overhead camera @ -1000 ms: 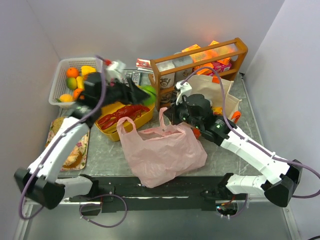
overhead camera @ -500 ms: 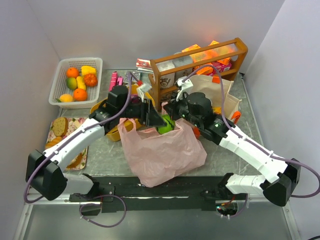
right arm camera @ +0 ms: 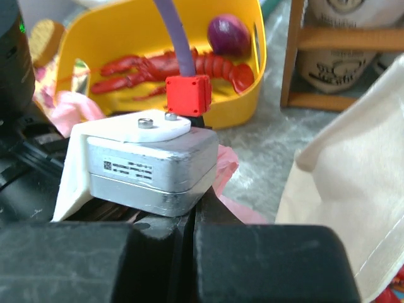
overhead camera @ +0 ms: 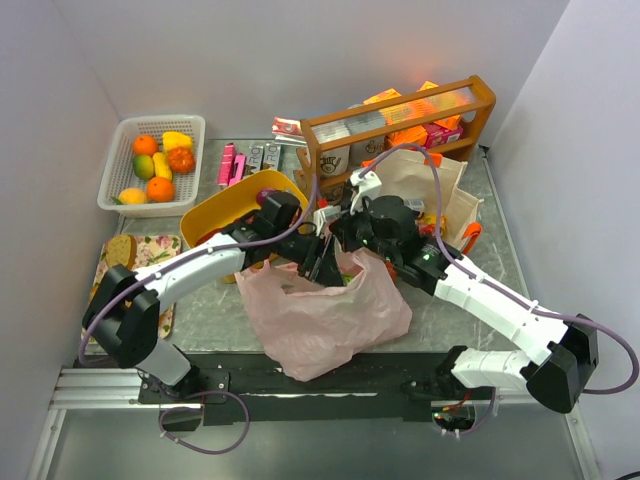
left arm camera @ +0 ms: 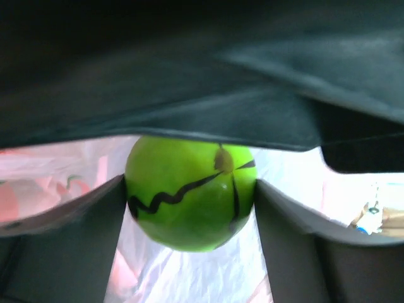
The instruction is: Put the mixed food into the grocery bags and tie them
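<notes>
**Green fruit at the mouth of the pink bag, release is next**

The step in hand is loading the pink plastic bag [overhead camera: 325,320]. The left gripper [overhead camera: 328,268] is down in the bag's opening. Its jaws stand wide, with a finger against each side of the green ball-like fruit [left arm camera: 189,192]. In the left wrist view, pale pink film shows below and behind the fruit, so I judge it is over the bag's interior.

The right gripper [right arm camera: 193,218] is closed tight. Pink film is bunched at its fingertips, so it looks to be pinching the bag's rim to hold the mouth up.

The next move calls for the left jaws to part enough for the fruit to drop. The arm should then lift straight out without snagging the thin film.

Room is tight, because both wrists crowd the same small opening, nearly touching. The yellow tub [overhead camera: 225,205] sits just beside the left forearm, holding the red lobster [right arm camera: 164,66] and a purple vegetable [right arm camera: 228,35]. The wooden rack [overhead camera: 400,110] stands just behind, and the canvas tote [overhead camera: 440,185] is close on the right. The clearest way out is up, then left over the tub towards the white mesh basket [overhead camera: 125,150], which holds more fruit.
</notes>
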Motion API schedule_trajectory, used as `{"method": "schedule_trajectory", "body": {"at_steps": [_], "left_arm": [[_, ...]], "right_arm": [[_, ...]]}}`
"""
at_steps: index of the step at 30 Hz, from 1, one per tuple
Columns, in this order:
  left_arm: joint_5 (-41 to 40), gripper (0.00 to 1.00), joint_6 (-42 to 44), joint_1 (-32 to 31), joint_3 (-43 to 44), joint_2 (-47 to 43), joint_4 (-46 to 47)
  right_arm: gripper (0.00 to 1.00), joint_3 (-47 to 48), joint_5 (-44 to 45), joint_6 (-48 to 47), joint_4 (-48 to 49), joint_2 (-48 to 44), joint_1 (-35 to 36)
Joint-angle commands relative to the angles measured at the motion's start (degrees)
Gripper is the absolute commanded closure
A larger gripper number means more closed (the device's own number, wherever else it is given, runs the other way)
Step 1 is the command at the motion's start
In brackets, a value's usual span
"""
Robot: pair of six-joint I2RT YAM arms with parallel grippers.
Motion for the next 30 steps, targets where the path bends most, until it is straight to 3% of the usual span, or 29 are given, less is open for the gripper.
{"method": "schedule_trajectory", "body": {"at_steps": [1, 3, 13, 17, 20, 26, 30], "left_arm": [[-0.58, 0.09, 6.28, -1.66, 3.48, 0.89, -5.16], [-3.31, 0.01, 6.37, -1.74, 5.32, -0.86, -6.05], [-25.98, 0.04, 7.25, 1.06, 5.68, -13.69, -16.24], [-43.69, 0.04, 7.16, 8.86, 5.59, -19.23, -16.42], [-52.26, 0.04, 6.02, 14.49, 11.36, -14.35, -18.61], [-70.01, 0.02, 6.9, 15.92, 20.52, 2.96, -20.2], [-71.62, 0.01, 8.13, 17.32, 23.69, 10.72, -17.39]], "right_arm": [[1.0, -0.94, 1.68, -0.23, 3.34, -2.26, -0.06], [1.0, -1.21, 2.12, -0.23, 3.07, -2.62, -0.15], [1.0, -2.35, 2.91, -0.22, 1.84, -5.61, -0.15], [1.0, -1.82, 3.26, 0.3, 0.61, -6.75, -0.06], [1.0, -2.09, 3.09, 0.65, 0.52, -7.36, -0.06], [1.0, -0.69, 2.65, 0.48, -0.27, -6.14, -0.06], [1.0, 1.34, 1.68, 0.39, -0.71, -4.91, -0.06]]}}
